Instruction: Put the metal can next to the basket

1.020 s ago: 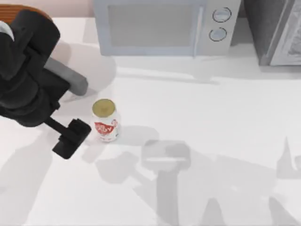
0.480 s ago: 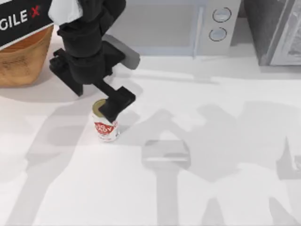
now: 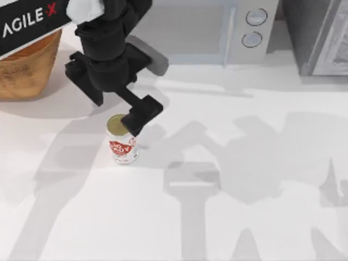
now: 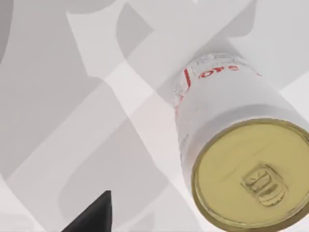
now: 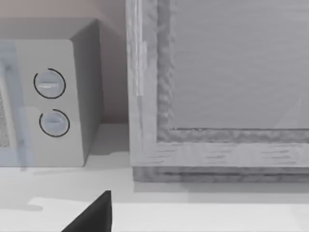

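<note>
1. White tabletop [image 3: 261,217] carrying shadows; microwave [image 3: 190,30] along the far edge, grey cabinet [image 3: 321,32] at the far right corner.
2. Compared with half a second ago: left arm shifted slightly toward the right and far side; left gripper [image 3: 140,115] now at the upper right rim of the metal can [image 3: 123,139] instead of overlapping its top. Can unmoved, upright, gold lid facing up.
3. Compared with one second ago: arm relocated from the can's left side to its far side, uncovering the basket [image 3: 27,68].
4. Basket at the far left edge, partly cropped and partly under the arm's labelled link; well apart from the can.
5. Finger state of the left gripper: cannot tell. Left wrist view: can [image 4: 241,159] close below, with one dark fingertip [image 4: 94,217] off to the side, apart from the can.
6. Open table on the can's left, near and right sides; far side occupied by the arm.
7. Right wrist view: microwave dials [image 5: 50,104] and cabinet [image 5: 217,92], plus one dark fingertip [image 5: 94,217]; finger state cannot tell.
</note>
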Action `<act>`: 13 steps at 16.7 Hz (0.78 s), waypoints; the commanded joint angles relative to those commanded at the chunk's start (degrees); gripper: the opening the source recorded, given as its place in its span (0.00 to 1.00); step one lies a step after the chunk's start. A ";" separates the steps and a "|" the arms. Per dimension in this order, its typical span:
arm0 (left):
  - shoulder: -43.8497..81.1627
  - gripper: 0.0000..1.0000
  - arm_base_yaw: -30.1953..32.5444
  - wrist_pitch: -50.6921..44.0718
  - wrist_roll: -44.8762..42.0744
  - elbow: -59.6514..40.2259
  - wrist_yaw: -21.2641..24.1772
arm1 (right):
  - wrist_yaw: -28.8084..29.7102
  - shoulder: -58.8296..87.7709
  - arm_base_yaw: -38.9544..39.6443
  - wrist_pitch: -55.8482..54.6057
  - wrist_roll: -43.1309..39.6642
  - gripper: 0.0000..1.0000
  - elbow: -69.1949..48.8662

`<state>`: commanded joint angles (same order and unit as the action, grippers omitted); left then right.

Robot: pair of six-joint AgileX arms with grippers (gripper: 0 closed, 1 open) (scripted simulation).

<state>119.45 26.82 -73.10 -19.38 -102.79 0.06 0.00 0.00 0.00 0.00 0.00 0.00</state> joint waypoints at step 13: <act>2.48 1.00 0.22 12.44 -0.17 10.15 0.05 | 0.00 0.00 0.00 0.00 0.00 1.00 0.00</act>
<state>121.93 27.04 -60.66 -19.55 -92.64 0.12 0.00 0.00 0.00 0.00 0.00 0.00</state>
